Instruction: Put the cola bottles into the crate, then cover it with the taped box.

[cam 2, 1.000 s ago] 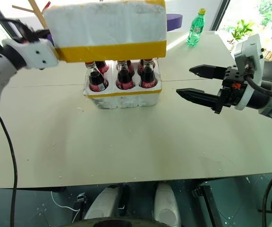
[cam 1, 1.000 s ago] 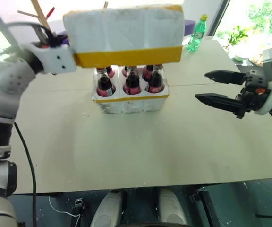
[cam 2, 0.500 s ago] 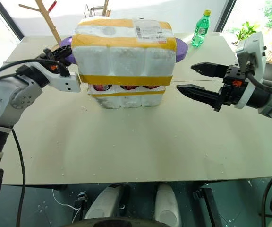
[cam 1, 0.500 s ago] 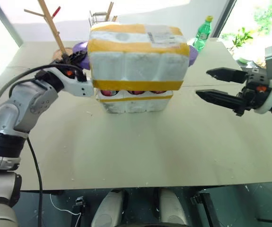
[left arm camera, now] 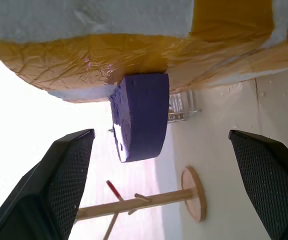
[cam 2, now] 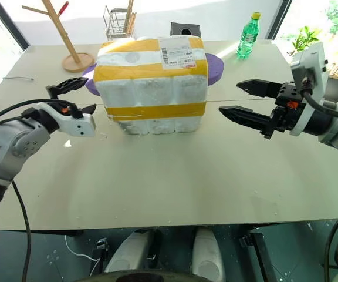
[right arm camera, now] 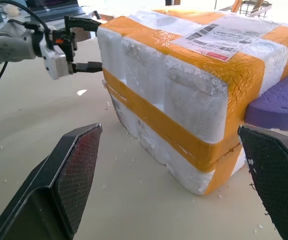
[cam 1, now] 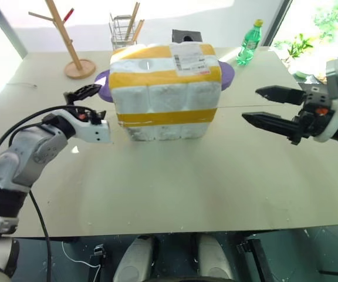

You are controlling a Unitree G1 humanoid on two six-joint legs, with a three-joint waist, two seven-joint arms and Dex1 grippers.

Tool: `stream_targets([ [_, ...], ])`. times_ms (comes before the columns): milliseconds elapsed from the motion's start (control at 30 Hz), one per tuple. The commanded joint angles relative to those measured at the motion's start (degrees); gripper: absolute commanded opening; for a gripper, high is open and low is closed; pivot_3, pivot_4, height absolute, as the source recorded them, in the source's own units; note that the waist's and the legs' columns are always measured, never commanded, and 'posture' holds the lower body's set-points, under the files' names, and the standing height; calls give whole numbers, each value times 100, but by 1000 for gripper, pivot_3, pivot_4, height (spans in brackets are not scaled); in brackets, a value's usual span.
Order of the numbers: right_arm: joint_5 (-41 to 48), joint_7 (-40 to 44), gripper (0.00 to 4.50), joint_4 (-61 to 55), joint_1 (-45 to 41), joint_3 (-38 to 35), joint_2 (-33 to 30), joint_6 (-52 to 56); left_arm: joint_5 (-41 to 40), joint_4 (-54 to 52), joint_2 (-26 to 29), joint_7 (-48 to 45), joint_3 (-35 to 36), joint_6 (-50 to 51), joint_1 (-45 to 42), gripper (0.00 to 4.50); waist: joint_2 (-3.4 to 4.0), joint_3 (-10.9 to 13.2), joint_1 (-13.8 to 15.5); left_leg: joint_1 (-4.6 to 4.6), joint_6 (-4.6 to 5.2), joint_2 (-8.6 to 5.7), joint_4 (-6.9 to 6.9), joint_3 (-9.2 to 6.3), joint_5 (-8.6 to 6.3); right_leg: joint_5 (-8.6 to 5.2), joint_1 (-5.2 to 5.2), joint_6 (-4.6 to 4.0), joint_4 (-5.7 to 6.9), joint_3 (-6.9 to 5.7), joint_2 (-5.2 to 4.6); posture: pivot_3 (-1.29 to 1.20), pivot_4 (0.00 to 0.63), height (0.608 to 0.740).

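Table (cam 2: 175, 188) carries the taped box (cam 2: 151, 85) toward its far edge, near the middle, seated over the crate (cam 2: 151, 124); left gripper (cam 2: 72, 98) beside it, jaws wide, empty; right gripper (cam 2: 244, 98) apart, jaws wide, empty.

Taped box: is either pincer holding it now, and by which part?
Nothing is held. The left pincer stands open beside the taped box, apart from it; the right pincer is open on the other side, also clear.
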Motion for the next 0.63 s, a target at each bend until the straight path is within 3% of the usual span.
stream_targets([
  [33, -152, 96, 4500, 65, 104, -92, -40, -173, -1263, -567, -95, -629, 651, 490, 379, 4483, 1, 1, 0, 0, 0, 0, -1, 0, 0, 0, 0, 0, -3, 0, -1, 0, 150, 740],
  [167, -410, 220, 4500, 332, 270, -42, -11, -335, -5023, -1339, -361, -2282, 1960, 4228, 855, 4483, 2, 0, -2, 0, 0, 3, 1, 0, 0, 0, 5, 0, -9, -3, 0, 0, 150, 740],
  [267, -563, 304, 4500, 548, 190, 79, 8, -450, -6673, -1516, -13, -2933, 2579, 6064, 646, 4483, 2, 1, -2, 0, 0, 5, 3, -2, 0, 0, 5, 0, -8, -5, 6, 0, 150, 740],
  [367, -735, 439, 4500, 877, 25, 249, 12, -573, -7276, -1419, 642, -3796, 2883, 6531, 582, 4483, 3, 2, -27, 0, -1, 4, 5, -2, 0, 0, 6, 0, -8, -5, 9, 0, 150, 740],
  [500, -966, 660, 4500, 1216, -163, 485, -9, -726, -7504, -1124, 1355, -4714, 2967, 6675, 613, 4483, 19, 3, -42, 5, -2, 5, -5, -1, 1, 0, 8, 0, -15, -3, 9, 0, 150, 740],
  [633, -1137, 897, 4500, 1340, -335, 717, 9, -829, -7399, -726, 1639, -5061, 2708, 6474, 281, 4483, 22, 3, -43, 6, -5, 8, -11, 0, 3, -1, 8, -1, -22, -3, 10, 0, 150, 740],
])
